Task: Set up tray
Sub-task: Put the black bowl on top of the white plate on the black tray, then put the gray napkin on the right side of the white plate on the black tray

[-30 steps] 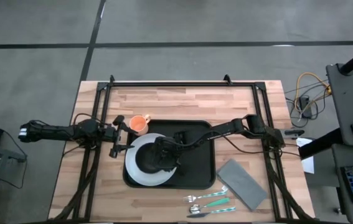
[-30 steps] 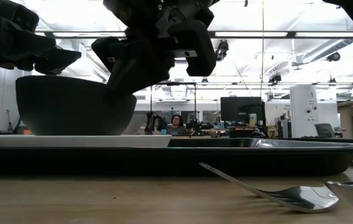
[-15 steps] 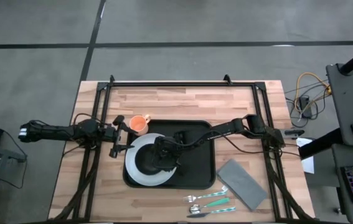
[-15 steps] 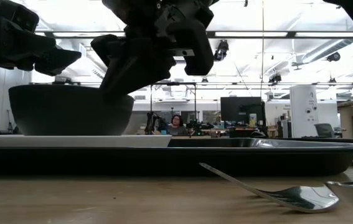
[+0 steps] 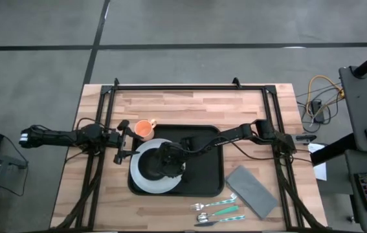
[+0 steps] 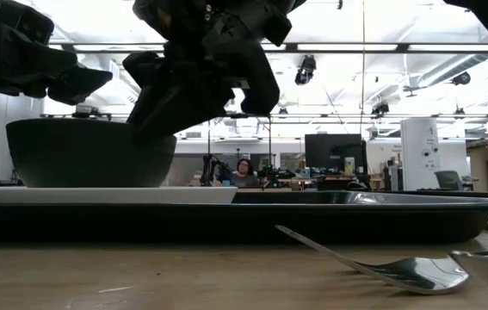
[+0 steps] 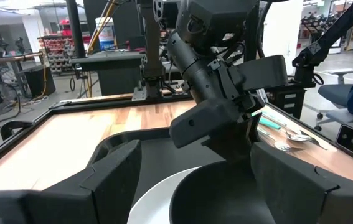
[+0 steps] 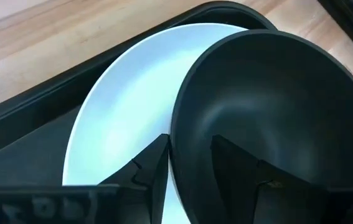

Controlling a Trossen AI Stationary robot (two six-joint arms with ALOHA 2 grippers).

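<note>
The black tray (image 5: pixel 204 173) lies mid-table, with a white plate (image 5: pixel 145 186) on its left half. A black bowl (image 5: pixel 149 166) stands on the plate (image 8: pixel 120 93), bottom down, as the low view shows (image 6: pixel 89 155). My right gripper (image 5: pixel 170 160) is over the bowl's right side and opening astride its rim (image 8: pixel 188 168). My left gripper (image 5: pixel 123 141) hovers open at the tray's left edge, level, facing the bowl (image 7: pixel 226 193), and touches nothing. My right gripper has let go of the bowl at the right part of its rim (image 8: pixel 175 134), one finger outside the wall (image 8: pixel 148 168) and one inside the hollow (image 8: pixel 238 165). The fingers come from above, slanting from the table's right. The bowl sits upright with its bottom on the plate.
An orange cup (image 5: pixel 145 128) stands on the wood at the tray's far left corner, close to my left gripper. A grey napkin (image 5: pixel 252 189) and cutlery (image 5: pixel 217 210) lie right of and nearer than the tray. The tray's right half is bare. A person (image 6: pixel 245 172) sits far behind.
My right gripper has moved a little and begun to open. The bowl has slid slightly left.
</note>
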